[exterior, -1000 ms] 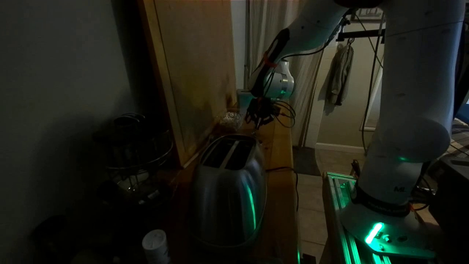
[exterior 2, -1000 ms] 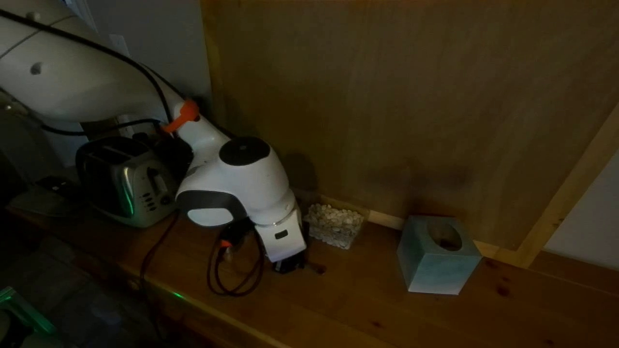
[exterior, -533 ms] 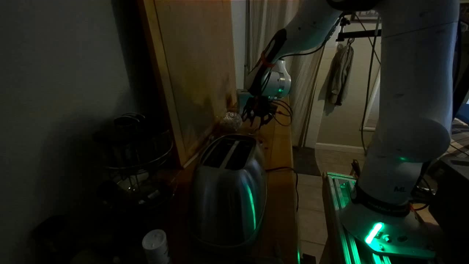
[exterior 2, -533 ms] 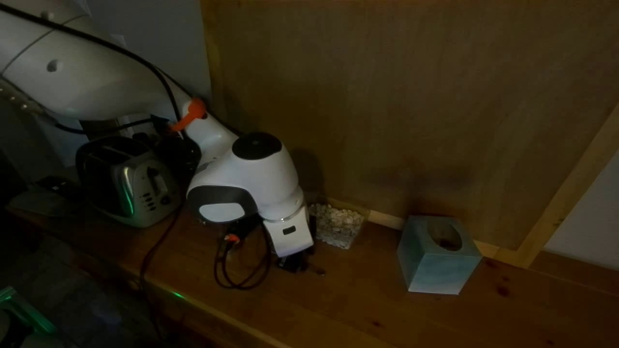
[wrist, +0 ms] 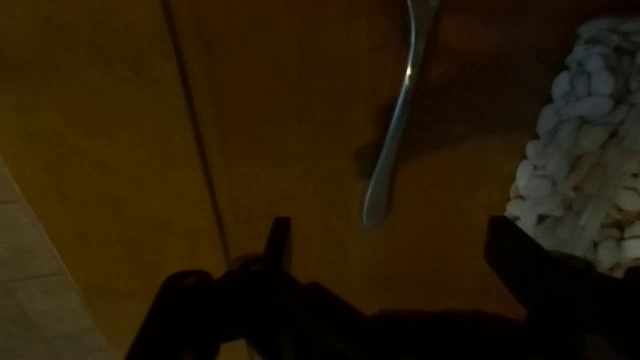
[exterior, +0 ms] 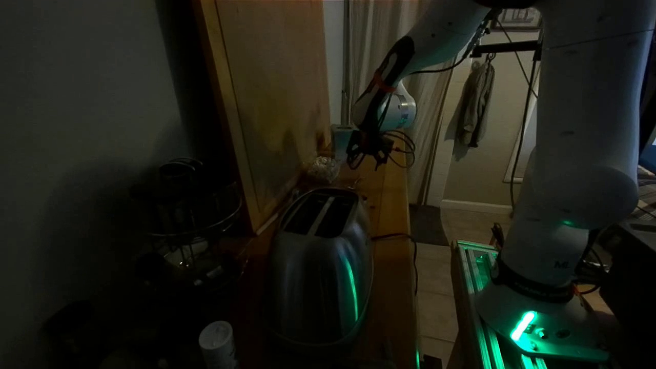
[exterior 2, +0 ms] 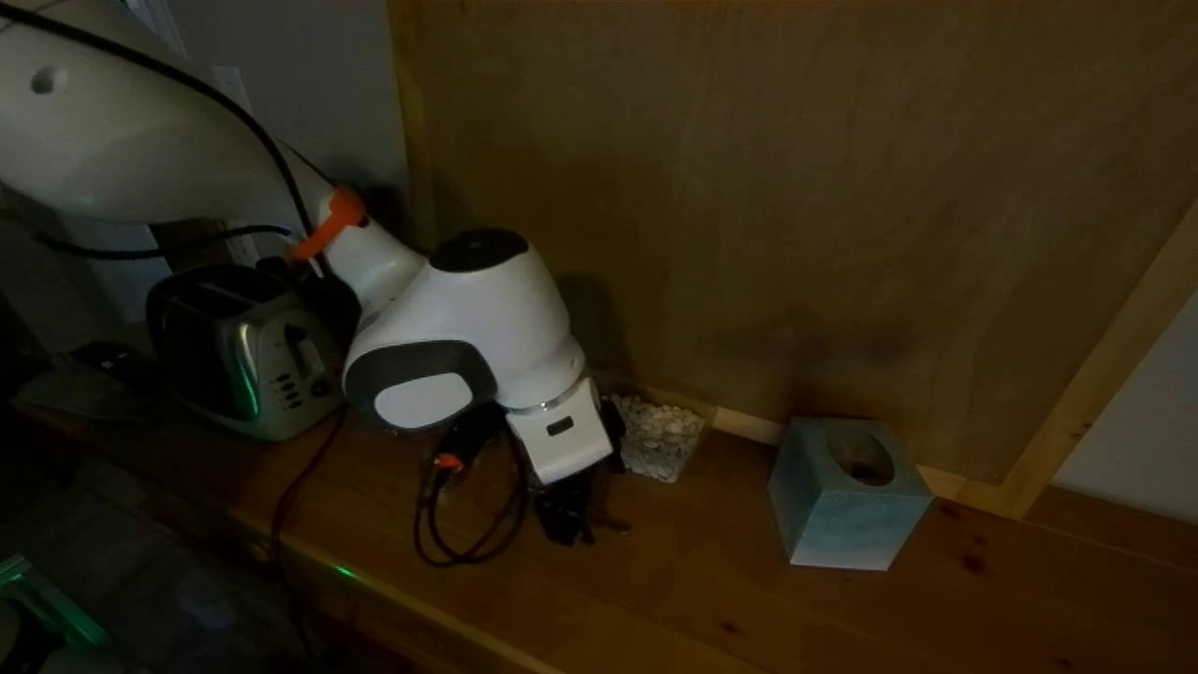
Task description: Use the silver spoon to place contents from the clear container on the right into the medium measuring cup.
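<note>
The silver spoon (wrist: 395,130) lies on the wooden counter in the wrist view, handle end toward me, its bowl cut off by the top edge. My gripper (wrist: 390,220) hovers above, open, its dark fingers (wrist: 507,240) spread wide on either side of the handle's end and touching nothing that I can see. The clear container on the right, filled with pale bean-like pieces (wrist: 575,150), stands just beyond the right finger. In both exterior views the container (exterior 2: 660,440) (exterior: 324,169) sits against the wooden panel, partly behind the arm in one place. The medium measuring cup is out of view.
A steel toaster (exterior: 320,271) (exterior 2: 253,356) stands on the counter, its cord running off the front edge. A pale blue tissue box (exterior 2: 847,496) stands past the container. The upright wooden panel (exterior 2: 796,206) bounds the back. Cables hang in a loop beside the wrist.
My gripper's fingers have spread from close together to wide apart. The gripper has risen and moved away from the panel. The spoon stays on the counter.
</note>
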Available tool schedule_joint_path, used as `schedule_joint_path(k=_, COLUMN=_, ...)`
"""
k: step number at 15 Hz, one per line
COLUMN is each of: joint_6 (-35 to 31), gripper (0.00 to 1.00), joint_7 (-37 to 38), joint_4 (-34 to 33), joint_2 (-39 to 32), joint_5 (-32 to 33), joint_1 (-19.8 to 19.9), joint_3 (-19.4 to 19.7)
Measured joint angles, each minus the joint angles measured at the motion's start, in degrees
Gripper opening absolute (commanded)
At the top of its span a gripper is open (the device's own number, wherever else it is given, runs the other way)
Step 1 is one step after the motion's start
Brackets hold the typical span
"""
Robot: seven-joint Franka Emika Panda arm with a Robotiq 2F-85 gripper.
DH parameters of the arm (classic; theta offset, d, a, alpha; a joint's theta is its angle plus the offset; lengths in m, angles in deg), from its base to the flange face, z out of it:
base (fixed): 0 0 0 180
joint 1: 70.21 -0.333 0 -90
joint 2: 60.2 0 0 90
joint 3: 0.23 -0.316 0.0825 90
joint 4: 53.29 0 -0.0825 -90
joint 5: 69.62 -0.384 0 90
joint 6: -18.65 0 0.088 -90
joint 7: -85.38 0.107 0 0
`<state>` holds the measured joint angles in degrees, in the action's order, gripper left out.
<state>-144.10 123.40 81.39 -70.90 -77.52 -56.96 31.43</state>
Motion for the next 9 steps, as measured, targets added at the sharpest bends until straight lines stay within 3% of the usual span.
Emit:
schedule_joint_path(k=5, joint_6=-2.5, gripper=1.0, joint_7=8.5, joint_4=3.9, joint_2=6.9, joint_5=17.6, joint_1=-4.4, joint_3=6.8)
schedule_joint_path(k=9, joint_6=-2.9, gripper=1.0, joint_7=14.8, joint_4=6.2, joint_2=13.4, joint_5=31.1, joint_1=-4.8, joint_3=8.0)
